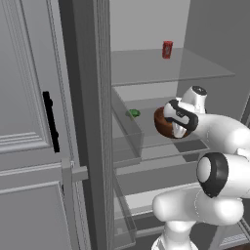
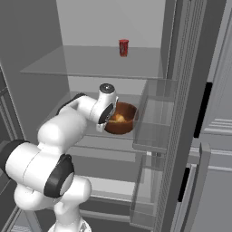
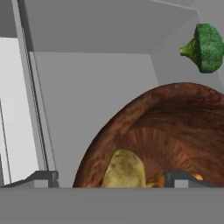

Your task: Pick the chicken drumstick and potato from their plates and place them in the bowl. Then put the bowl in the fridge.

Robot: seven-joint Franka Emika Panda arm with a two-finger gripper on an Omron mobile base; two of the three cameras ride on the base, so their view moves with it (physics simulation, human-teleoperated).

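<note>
The dark reddish-brown bowl (image 1: 163,124) (image 2: 123,121) (image 3: 175,122) stands on a glass shelf inside the open fridge (image 1: 29,122). In the bowl lie the olive-yellow potato (image 3: 124,170) and the golden-orange chicken drumstick (image 3: 155,179) (image 2: 118,118). My gripper (image 3: 113,178) (image 1: 177,128) is at the bowl's near rim. It is open, with one fingertip (image 3: 43,177) outside the rim, apart from it, and the other (image 3: 183,177) over the inside. The plates are out of view.
A green broccoli floret (image 3: 205,48) (image 1: 133,113) lies on the same shelf behind the bowl. A red can (image 1: 167,49) (image 2: 123,47) stands on the shelf above. Clear door bins (image 2: 154,122) (image 1: 128,132) hang close beside the bowl. A cabinet's black handle (image 1: 50,122) is at the left.
</note>
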